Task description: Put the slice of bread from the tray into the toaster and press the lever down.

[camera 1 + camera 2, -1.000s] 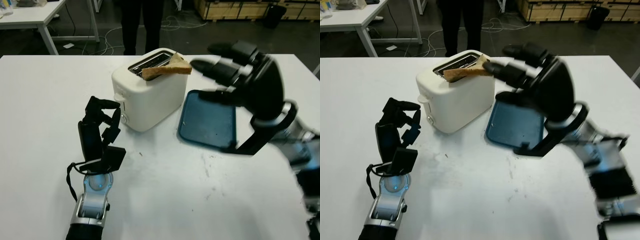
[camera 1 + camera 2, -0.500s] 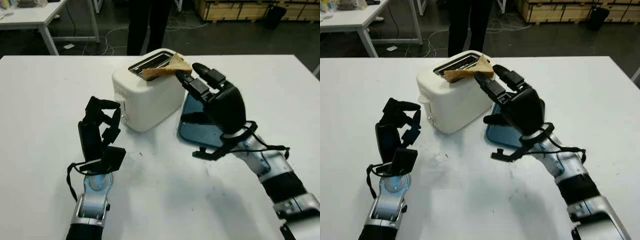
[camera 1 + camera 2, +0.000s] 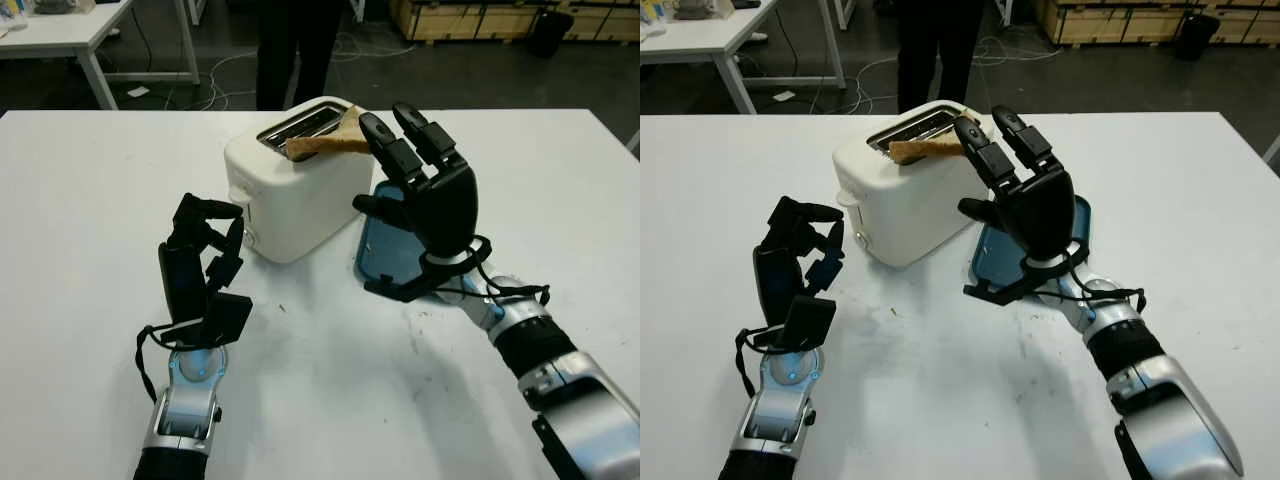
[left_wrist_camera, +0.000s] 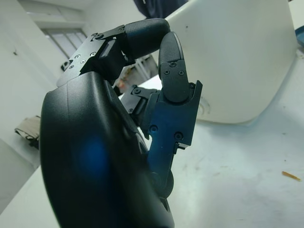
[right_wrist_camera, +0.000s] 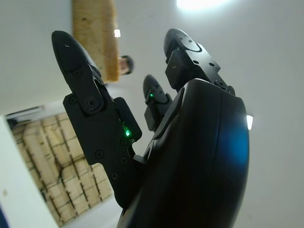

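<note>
A white toaster [image 3: 295, 185] stands mid-table with its lever [image 3: 238, 196] on the end facing my left hand. The slice of bread [image 3: 325, 143] lies tilted across the toaster's top slot, one corner jutting past the right edge. A blue tray [image 3: 385, 255] lies to the right of the toaster, with nothing on the part I can see. My right hand [image 3: 405, 160] stands upright over the tray, open, fingertips [image 3: 372, 125] just beside the bread's corner; its wrist view shows the bread [image 5: 95, 38] beyond the fingers. My left hand [image 3: 210, 240] hovers front-left of the toaster, fingers [image 4: 164, 71] curled, holding nothing.
A person [image 3: 290, 50] stands behind the white table [image 3: 90, 180]. Another white table [image 3: 60, 30] sits at the back left and wooden crates [image 3: 470, 18] at the back right. A small crumb [image 4: 290, 175] lies on the table near the toaster [image 4: 237, 57].
My right hand has drawn back from high over the tray and turned upright beside the toaster, fingers up by the bread. The bread, toaster and left hand have stayed put.
</note>
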